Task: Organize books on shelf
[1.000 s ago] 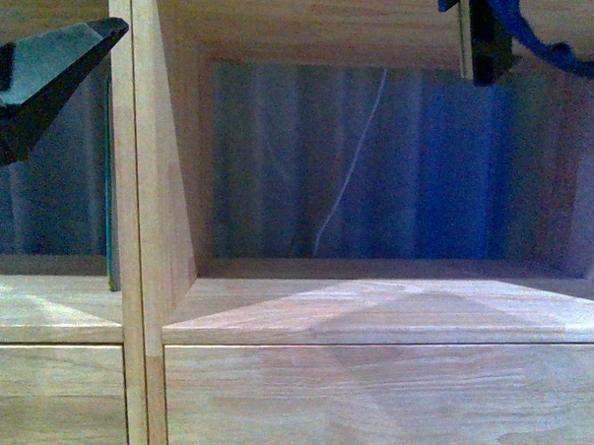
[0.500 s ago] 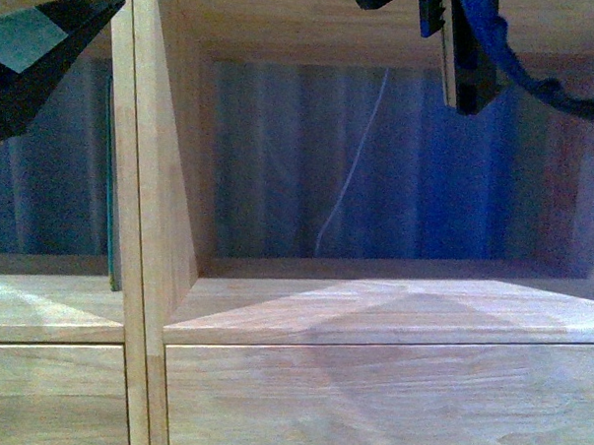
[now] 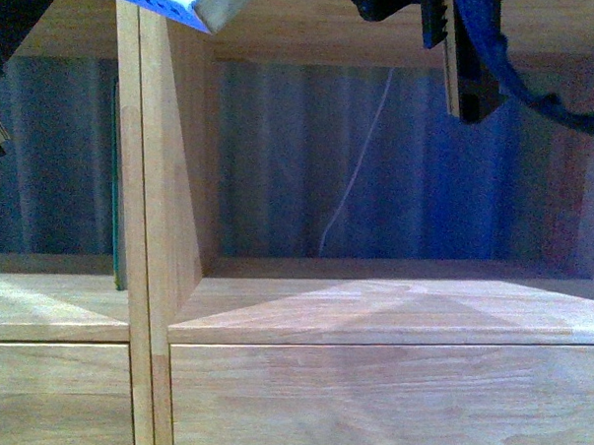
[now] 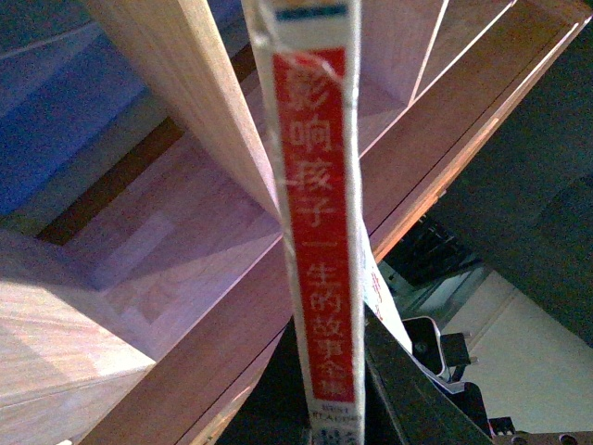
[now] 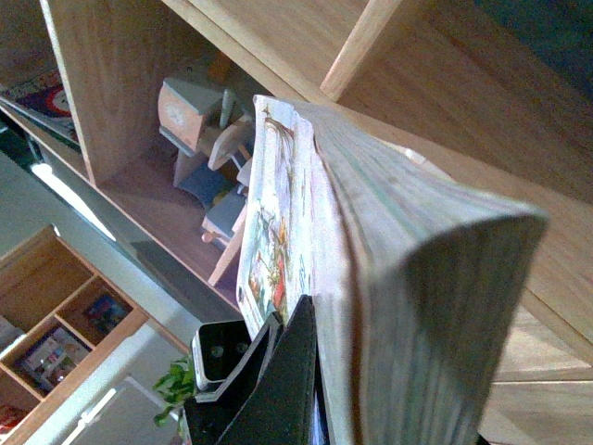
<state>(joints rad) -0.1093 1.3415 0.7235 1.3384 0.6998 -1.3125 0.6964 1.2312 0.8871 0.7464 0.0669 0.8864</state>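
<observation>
Red-spined book (image 4: 320, 232) clamped in left claw (image 4: 329, 408), now juts across top of shelf divider (image 3: 156, 177) (right claw (image 3: 454, 52) grips second book (image 5: 389, 260))

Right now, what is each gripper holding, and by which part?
Left gripper: the red-spined book, gripped at the spine's bottom end. Right gripper: a picture-covered book, gripped at its wrist-side end.

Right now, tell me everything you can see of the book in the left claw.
The book is a thin paperback seen spine-on: red strip with pale Chinese characters, white ends, a teal band at the far end. One spine edge looks scuffed. The left claw grips its near end, dark on both sides. It points at a wooden divider of the shelf; whether they touch is unclear.
</observation>
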